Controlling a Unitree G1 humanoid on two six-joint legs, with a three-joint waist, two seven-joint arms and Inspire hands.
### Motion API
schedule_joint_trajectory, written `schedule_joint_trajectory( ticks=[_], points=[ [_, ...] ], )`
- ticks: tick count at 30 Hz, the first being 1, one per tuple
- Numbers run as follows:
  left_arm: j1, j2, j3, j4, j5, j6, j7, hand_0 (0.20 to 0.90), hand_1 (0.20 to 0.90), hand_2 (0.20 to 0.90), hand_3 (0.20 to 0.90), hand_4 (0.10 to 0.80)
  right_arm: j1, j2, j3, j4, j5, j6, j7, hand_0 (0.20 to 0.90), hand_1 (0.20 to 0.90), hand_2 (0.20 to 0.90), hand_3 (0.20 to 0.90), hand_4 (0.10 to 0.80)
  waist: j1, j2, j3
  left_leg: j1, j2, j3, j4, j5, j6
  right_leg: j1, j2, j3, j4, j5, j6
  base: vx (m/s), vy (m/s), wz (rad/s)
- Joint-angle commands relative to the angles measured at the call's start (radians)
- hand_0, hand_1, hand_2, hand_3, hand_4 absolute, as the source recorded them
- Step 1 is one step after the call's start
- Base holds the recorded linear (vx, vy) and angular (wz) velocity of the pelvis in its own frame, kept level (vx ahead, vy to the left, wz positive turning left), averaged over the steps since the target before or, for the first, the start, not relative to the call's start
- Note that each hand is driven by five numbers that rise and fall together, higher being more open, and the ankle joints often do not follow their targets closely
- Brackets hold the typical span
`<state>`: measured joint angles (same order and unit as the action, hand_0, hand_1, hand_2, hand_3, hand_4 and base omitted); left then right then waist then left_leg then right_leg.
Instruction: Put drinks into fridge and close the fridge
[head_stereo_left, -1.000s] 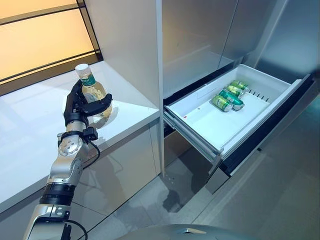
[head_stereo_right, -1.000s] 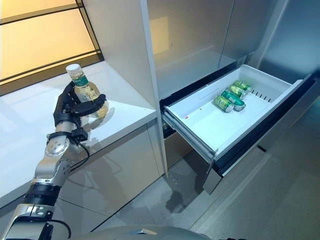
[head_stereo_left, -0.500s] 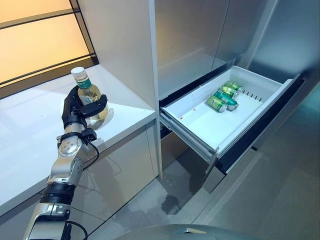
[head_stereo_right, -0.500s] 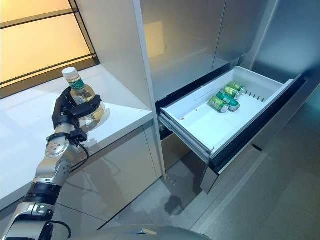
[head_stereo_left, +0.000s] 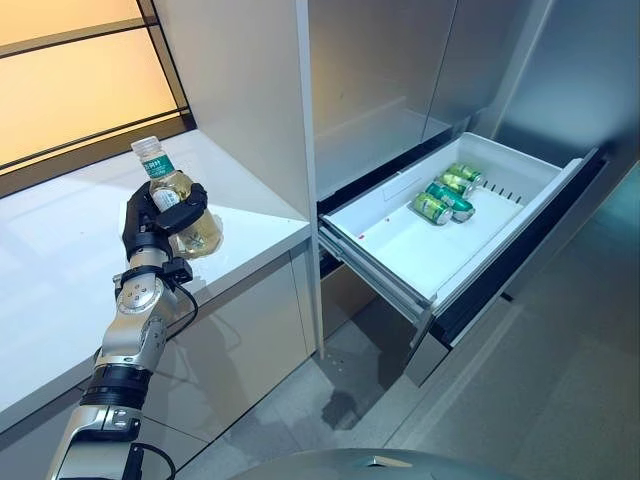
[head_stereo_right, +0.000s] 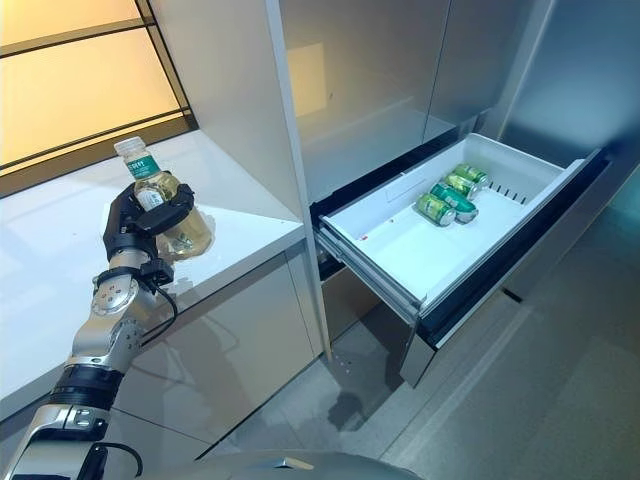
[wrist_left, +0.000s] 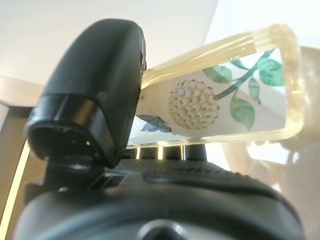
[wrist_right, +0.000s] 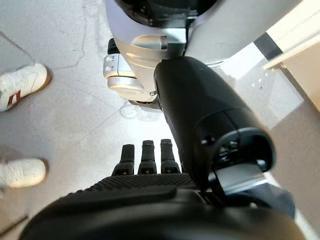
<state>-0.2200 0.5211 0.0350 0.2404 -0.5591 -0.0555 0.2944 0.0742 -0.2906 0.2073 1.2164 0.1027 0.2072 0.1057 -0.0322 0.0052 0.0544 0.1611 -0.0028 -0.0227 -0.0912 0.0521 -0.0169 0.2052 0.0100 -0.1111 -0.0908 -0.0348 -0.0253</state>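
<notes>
Left hand (head_stereo_left: 158, 215) curled around the tilted bottle (head_stereo_left: 178, 205) above the white counter (head_stereo_left: 60, 250), left of frame. Right hand (wrist_right: 150, 155), seen only at the wrist, hung with fingers straight and empty. Open fridge drawer (head_stereo_left: 440, 235), right of centre, held four cans (head_stereo_left: 445, 195). A firm grip while carrying rightward seemed advisable, releasing low in the drawer's bare half.
</notes>
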Motion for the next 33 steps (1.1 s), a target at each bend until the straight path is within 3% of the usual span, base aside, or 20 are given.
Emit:
schedule_joint_trajectory(
  ticks=[1,12,25,28,31,33],
  points=[
    [-0.241,0.054,0.030,-0.078,0.013,-0.162,-0.014,0.300,0.300,0.300,0.200,0.100,-0.032,0.004,0.077,-0.027,-0.123,-0.066,0.091,0.900,0.900,0.900,0.900,0.800,0.012,-0.007,-0.029,0.001,-0.059,-0.042,0.006,-0.089,0.041,-0.065,-0.020,0.049,0.040,0.029,0.079,0.000,0.000,0.00],
    [-0.241,0.050,-0.024,-0.202,0.004,-0.151,-0.039,0.300,0.300,0.300,0.200,0.100,-0.106,-0.037,0.320,-0.312,-0.396,-0.102,0.206,0.900,0.900,0.900,0.900,0.800,0.048,-0.012,-0.028,-0.003,-0.061,-0.069,0.006,-0.091,0.033,-0.049,-0.028,0.019,0.026,0.022,0.078,-0.003,-0.005,0.02],
    [-0.221,0.039,-0.087,-0.357,-0.014,-0.185,-0.084,0.300,0.300,0.300,0.200,0.100,-0.184,-0.092,0.391,-0.649,-0.427,-0.097,0.259,0.900,0.900,0.900,0.900,0.800,0.076,-0.024,-0.018,-0.016,-0.070,-0.090,0.005,-0.073,0.035,-0.056,-0.036,0.002,0.029,0.033,0.077,-0.020,0.005,0.06],
    [-0.206,0.036,-0.085,-0.381,-0.029,-0.198,-0.115,0.300,0.300,0.300,0.200,0.100,-0.188,-0.101,0.392,-0.678,-0.424,-0.163,0.255,0.900,0.900,0.900,0.900,0.800,0.080,-0.024,-0.016,-0.018,-0.071,-0.092,0.005,-0.071,0.035,-0.058,-0.035,0.001,0.031,0.034,0.077,-0.014,0.006,0.03],
    [-0.205,0.027,-0.082,-0.403,-0.049,-0.203,-0.142,0.300,0.300,0.300,0.200,0.100,-0.178,-0.050,0.405,-0.547,-0.460,-0.310,0.168,0.900,0.900,0.900,0.900,0.800,0.088,-0.012,-0.019,-0.017,-0.073,-0.095,0.005,-0.081,0.040,-0.051,-0.034,0.001,0.025,0.025,0.079,-0.008,0.037,0.02],
    [-0.230,0.049,-0.085,-0.446,-0.089,-0.171,-0.142,0.300,0.300,0.300,0.200,0.100,-0.173,-0.035,0.442,-0.592,-0.455,-0.311,0.130,0.900,0.900,0.900,0.900,0.800,0.094,-0.006,-0.020,-0.024,-0.077,-0.093,0.005,-0.074,0.044,-0.054,-0.041,-0.009,0.024,0.030,0.082,-0.050,0.047,0.09]
  ],
)
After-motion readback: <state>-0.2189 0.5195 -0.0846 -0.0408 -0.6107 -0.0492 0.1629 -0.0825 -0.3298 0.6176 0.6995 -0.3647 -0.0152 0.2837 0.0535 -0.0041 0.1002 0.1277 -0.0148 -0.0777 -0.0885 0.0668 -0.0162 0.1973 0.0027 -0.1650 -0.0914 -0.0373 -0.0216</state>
